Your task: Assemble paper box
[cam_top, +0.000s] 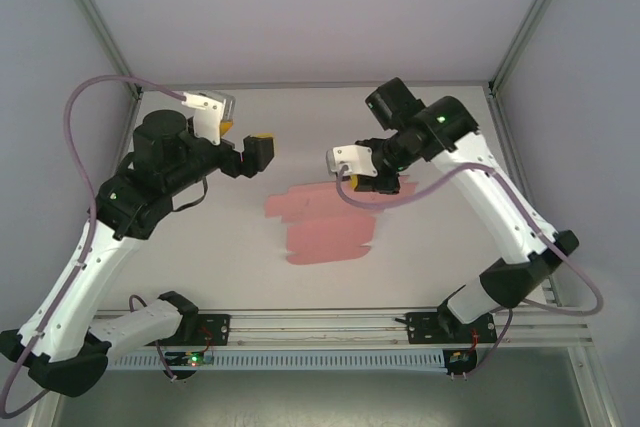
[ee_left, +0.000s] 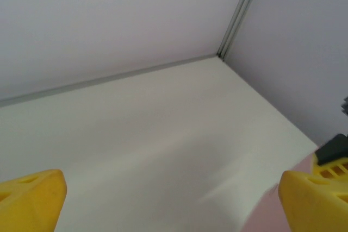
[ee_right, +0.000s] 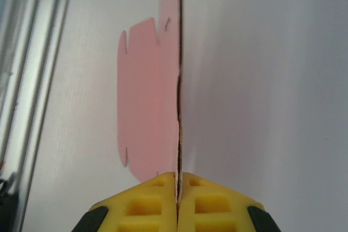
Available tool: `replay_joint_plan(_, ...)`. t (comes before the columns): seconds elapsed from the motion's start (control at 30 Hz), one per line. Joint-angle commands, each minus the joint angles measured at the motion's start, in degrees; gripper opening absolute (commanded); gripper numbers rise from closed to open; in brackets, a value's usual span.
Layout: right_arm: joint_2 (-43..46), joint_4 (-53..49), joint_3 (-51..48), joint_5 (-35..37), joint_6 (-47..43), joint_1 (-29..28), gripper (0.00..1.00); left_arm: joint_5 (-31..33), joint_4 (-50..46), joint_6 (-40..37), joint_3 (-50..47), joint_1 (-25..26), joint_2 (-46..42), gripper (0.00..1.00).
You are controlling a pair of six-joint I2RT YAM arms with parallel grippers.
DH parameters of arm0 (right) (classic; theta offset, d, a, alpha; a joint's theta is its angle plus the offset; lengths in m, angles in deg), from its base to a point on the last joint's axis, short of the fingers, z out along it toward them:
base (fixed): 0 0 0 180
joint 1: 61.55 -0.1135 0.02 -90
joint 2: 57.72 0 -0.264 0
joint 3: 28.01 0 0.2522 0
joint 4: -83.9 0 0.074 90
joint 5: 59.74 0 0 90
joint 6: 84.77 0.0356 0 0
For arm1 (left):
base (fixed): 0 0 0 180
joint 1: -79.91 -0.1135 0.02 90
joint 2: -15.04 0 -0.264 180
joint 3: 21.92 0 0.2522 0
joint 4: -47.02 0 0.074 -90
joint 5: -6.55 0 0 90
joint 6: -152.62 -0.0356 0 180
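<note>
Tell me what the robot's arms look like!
The left arm and right arm are white tubes with chunky black joints, tiny green lights and looping purple cables. The left end effector and right end effector are yellow-tipped.

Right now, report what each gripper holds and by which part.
The right gripper is shut on the paper box, pinching a thin edge of the pink sheet. The left gripper is open and holds nothing.
</note>
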Motion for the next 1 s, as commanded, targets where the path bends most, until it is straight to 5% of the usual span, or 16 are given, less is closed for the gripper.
replay_joint_plan(0.0,-1.3,13.5,-5.0,2.4,5.2,1.6,0.0,-3.0,1.7,1.4,-4.3,-1.4,1.6,1.0)
replay_joint_plan(0.13,-1.7,26.8,-13.9,8.5,5.5,1.9,0.0,-11.5,7.9,-2.0,-11.4,-1.7,3.4,0.98)
replay_joint_plan(0.27,-3.5,28.5,-14.6,4.4,4.9,3.5,0.0,-20.2,11.6,-7.9,-13.5,-1.7,6.4,0.84)
replay_joint_plan(0.5,-5.8,25.8,-14.5,0.5,1.4,3.7,0.0,-22.8,11.5,-17.4,-12.1,-1.7,13.9,0.67)
replay_joint_plan(0.97,-7.8,18.3,-10.8,0.0,-0.5,4.1,0.0,-7.4,4.6,-24.5,-8.7,-1.8,16.4,0.68)
